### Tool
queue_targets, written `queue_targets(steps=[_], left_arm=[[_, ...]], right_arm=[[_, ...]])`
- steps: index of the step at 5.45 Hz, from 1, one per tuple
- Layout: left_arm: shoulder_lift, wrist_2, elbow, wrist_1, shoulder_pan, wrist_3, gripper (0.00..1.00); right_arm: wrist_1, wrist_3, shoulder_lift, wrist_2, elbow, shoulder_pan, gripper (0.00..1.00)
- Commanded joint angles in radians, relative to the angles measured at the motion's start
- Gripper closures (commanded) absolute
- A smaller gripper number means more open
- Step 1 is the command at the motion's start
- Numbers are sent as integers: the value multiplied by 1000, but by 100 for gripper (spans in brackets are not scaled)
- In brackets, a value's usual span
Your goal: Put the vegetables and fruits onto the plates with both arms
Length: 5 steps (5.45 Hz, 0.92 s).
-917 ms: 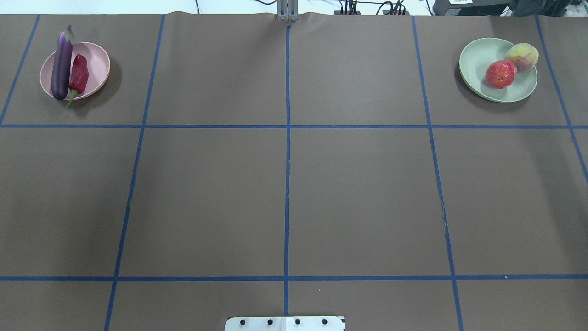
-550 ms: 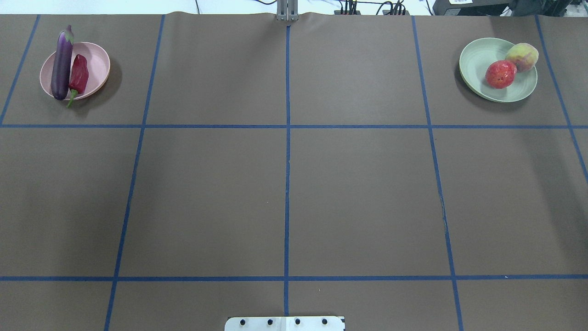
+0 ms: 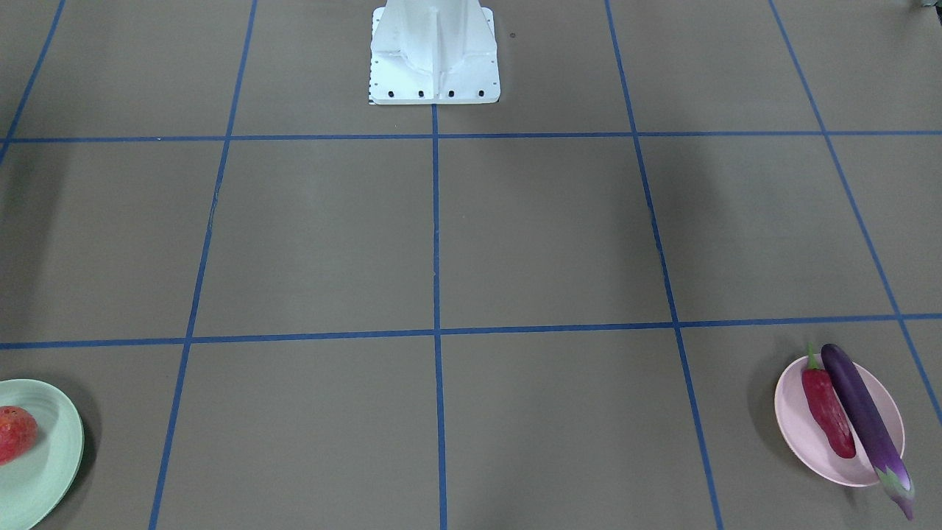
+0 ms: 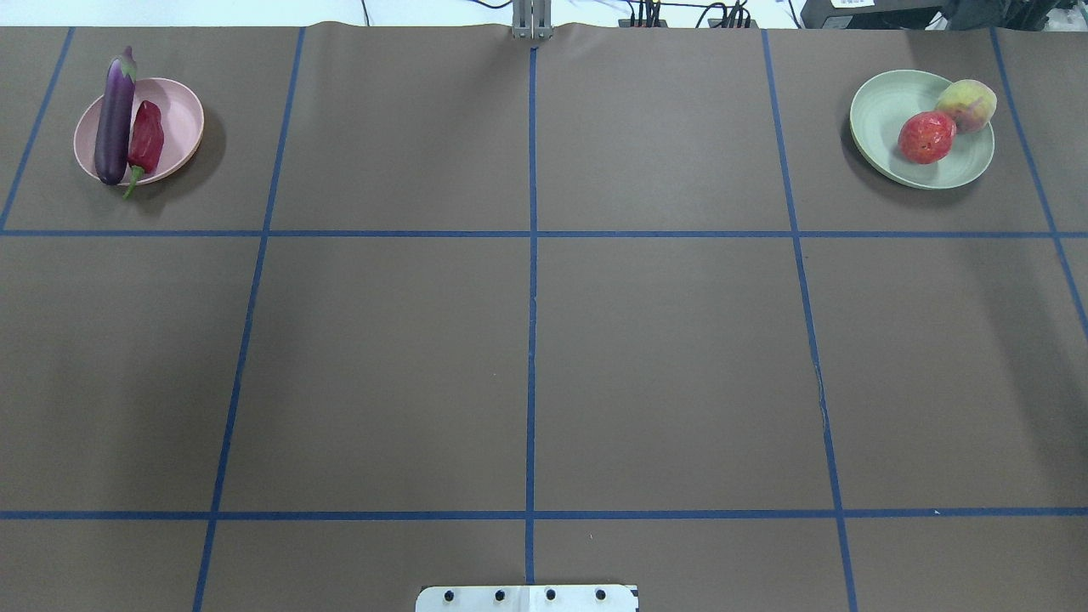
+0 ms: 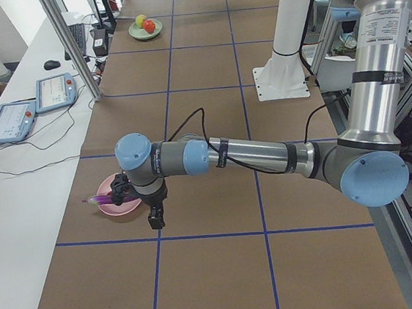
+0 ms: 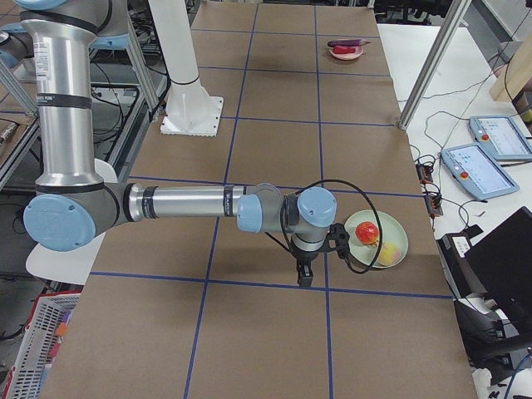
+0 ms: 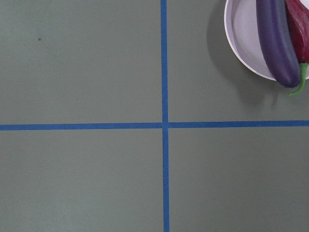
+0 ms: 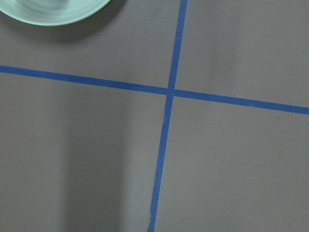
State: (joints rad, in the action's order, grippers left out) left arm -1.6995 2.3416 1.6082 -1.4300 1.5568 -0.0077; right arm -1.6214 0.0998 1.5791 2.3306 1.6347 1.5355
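Only side views show the left arm [image 5: 257,153] and right arm [image 6: 183,202].

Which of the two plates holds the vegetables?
The pale pink plate, far left in the overhead view: the eggplant and chili pepper lie on it. The mint green plate holds the peach and pomegranate.

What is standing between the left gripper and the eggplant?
Nothing visible. The left gripper hangs over the table beside the pink plate, where the eggplant lies next to the chili.
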Motion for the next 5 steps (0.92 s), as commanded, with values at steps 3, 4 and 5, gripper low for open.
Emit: queue_targets(steps=[3,4,5], left_arm=[[10,-4,13,0,2,-2,0],[18,-2,16,-1,0,-2,0],[18,-5,9,-3,0,-2,0]], right_arm=[[0,6,4,10,2,0,0],[0,5,9,12,2,0,0],[0,6,9,9,0,0,0]])
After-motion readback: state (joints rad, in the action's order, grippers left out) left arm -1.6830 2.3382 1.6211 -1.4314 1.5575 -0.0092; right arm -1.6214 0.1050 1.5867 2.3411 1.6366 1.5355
